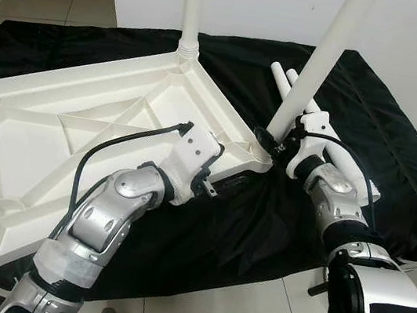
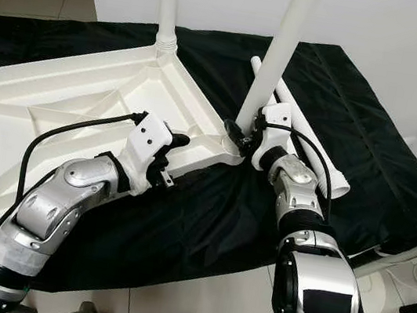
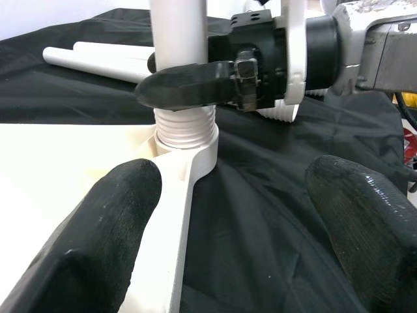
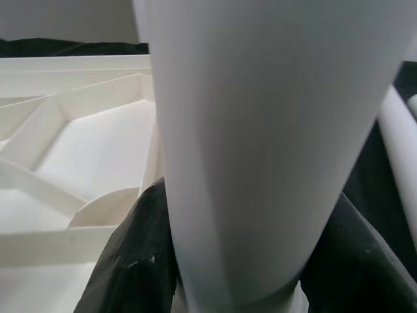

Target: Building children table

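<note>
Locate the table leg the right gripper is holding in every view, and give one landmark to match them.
Left eye view: leg slants up from the tabletop's near right corner, centre-right.
Right eye view: same leg, just right of centre.
Left wrist view: its base at top centre, right gripper clamped around it.
Right wrist view: leg close up, between the black fingers.
Landmark: the corner socket.
</note>
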`<state>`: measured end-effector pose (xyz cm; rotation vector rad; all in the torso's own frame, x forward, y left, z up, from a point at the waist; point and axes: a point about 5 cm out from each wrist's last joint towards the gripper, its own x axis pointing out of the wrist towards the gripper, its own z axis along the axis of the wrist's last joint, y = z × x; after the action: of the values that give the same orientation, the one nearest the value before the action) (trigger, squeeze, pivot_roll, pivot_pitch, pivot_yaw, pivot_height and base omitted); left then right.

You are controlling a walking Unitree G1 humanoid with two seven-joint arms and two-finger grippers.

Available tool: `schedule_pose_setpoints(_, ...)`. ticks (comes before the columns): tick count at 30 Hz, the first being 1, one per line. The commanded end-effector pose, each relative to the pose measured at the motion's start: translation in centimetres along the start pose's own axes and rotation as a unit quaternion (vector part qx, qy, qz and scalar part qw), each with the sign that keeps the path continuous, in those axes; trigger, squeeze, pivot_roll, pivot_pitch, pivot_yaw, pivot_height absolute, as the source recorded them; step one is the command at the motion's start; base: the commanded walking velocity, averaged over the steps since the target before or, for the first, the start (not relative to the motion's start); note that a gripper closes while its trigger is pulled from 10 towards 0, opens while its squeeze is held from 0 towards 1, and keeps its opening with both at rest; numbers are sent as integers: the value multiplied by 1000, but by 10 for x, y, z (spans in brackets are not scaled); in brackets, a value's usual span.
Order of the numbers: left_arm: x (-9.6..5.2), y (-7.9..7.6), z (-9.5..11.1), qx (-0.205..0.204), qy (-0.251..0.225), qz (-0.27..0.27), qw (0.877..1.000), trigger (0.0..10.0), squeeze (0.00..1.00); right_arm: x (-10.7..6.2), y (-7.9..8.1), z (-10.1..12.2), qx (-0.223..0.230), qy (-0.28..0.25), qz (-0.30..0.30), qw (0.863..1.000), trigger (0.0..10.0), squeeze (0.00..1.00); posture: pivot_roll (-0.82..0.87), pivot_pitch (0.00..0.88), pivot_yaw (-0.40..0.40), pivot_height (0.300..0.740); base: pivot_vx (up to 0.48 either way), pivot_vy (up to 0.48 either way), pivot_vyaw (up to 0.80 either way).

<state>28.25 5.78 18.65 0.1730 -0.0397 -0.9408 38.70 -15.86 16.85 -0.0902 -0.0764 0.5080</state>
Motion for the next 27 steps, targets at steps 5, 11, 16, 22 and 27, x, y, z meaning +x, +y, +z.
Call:
schedule_pose_setpoints(5, 0, 1, -3, -4, 7, 23, 1000, 10000, 0, 3, 1, -11, 33, 23, -124, 991, 10000, 0, -63, 87, -16, 740, 0, 0, 0)
schedule_pose_setpoints(11, -1, -1, -3, -6, 8, 23, 1000, 10000, 0, 3, 9, -16, 40, 23, -216, 975, 10000, 0, -61, 92, -26, 740, 0, 0, 0)
schedule_pose_setpoints(16, -2, -2, -5, -7, 10, 24, 1000, 10000, 0, 4, 33, -16, 57, 5, -276, 960, 10000, 0, -57, 89, -32, 740, 0, 0, 0)
schedule_pose_setpoints(22, -2, -2, -5, -7, 10, 24, 1000, 10000, 0, 4, 33, -16, 57, 5, -276, 960, 10000, 0, -57, 89, -32, 740, 0, 0, 0)
schedule_pose_setpoints(27, -2, 0, -5, -4, 11, 26, 1000, 10000, 0, 5, 51, -11, 78, -21, -292, 953, 10000, 757, -61, 81, -29, 740, 0, 0, 0)
